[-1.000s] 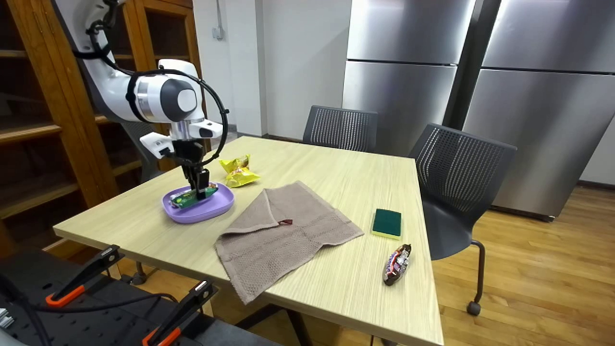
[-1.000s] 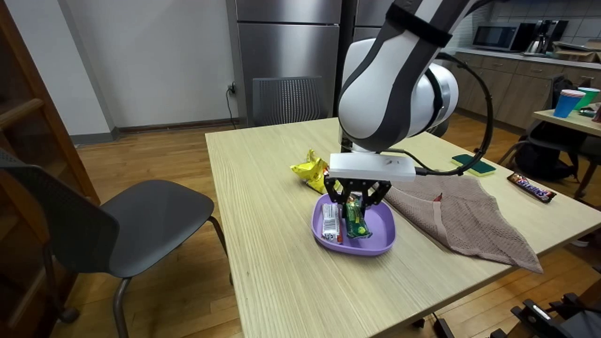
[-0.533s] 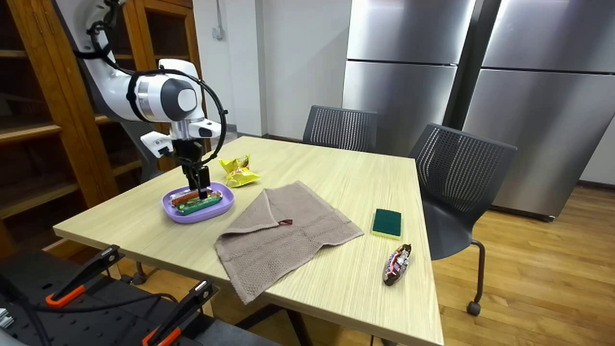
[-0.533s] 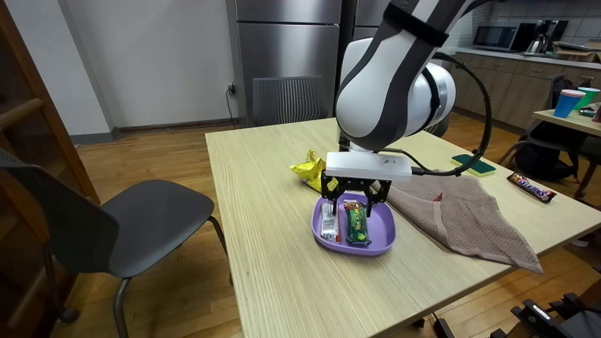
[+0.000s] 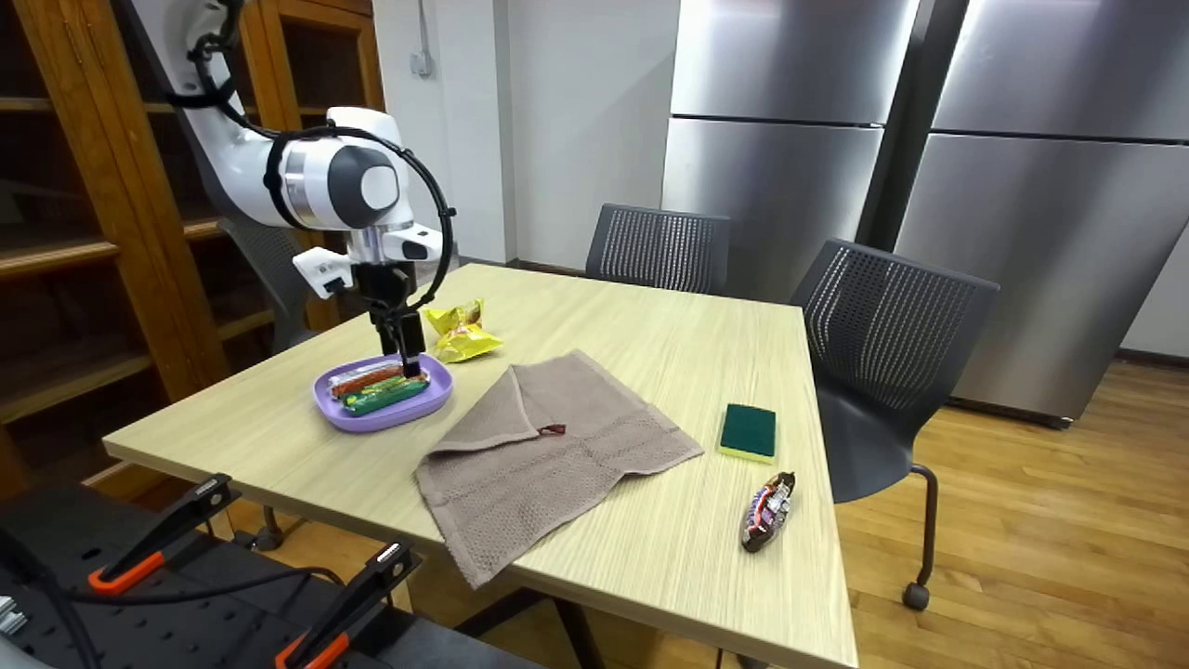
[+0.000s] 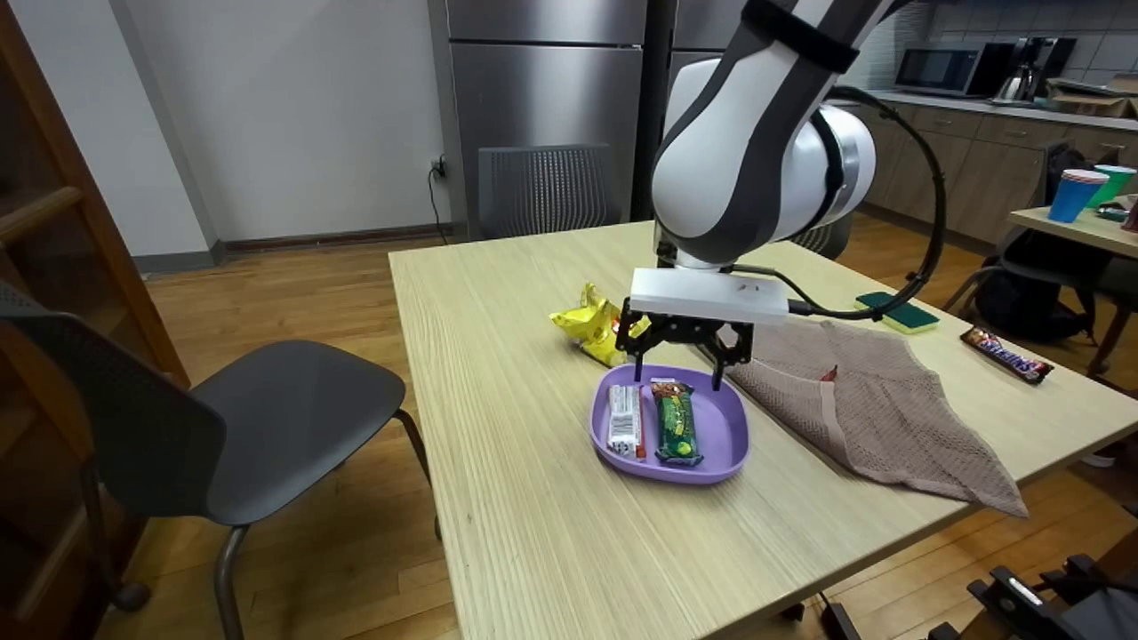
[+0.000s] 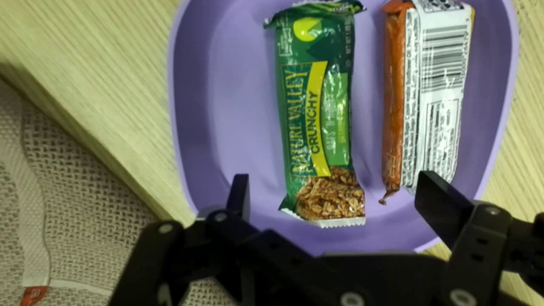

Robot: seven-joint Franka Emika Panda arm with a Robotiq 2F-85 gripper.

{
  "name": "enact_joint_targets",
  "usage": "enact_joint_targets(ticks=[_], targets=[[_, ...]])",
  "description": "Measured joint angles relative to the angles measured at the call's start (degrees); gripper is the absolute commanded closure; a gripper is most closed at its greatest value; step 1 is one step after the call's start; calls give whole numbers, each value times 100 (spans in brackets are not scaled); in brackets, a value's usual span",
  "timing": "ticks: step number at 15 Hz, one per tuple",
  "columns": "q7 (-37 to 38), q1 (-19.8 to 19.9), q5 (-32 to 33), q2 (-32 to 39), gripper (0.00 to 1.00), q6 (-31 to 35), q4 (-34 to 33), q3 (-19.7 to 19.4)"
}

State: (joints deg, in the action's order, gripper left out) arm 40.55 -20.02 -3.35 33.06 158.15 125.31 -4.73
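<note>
My gripper (image 7: 332,187) stands open above one end of a purple tray (image 7: 238,106), with nothing held. Below and between its spread fingers (image 6: 717,373) lies a green granola bar (image 7: 316,106), flat in the tray. Beside the green bar, and apart from it, rests an orange and white wrapped bar (image 7: 437,85); the wrist view has one fingertip overlapping its near end. Both bars show in both exterior views, the green bar (image 5: 385,396) in front of the orange bar (image 5: 360,378). A yellow packet (image 6: 587,322) sits just past the tray, partly behind the gripper.
A beige towel (image 5: 557,455) lies beside the tray and hangs over the table edge. Farther along are a green sponge (image 5: 748,427) and a brown-wrapped chocolate bar (image 5: 768,511). Dark chairs (image 5: 892,344) stand around the table. Black and orange clamps (image 5: 344,604) sit near its edge.
A second ago the jaws were closed on the green bar. They have opened, leaving it in the tray, and the gripper has risen and shifted slightly toward the yellow packet.
</note>
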Motion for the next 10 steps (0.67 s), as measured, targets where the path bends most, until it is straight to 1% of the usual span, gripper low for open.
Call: enact_joint_targets(ticks=[6,10], targets=[[-73,497,-1,-182,0,0,41,-49],[-303,884,-1,-296,0,0,95,-62]])
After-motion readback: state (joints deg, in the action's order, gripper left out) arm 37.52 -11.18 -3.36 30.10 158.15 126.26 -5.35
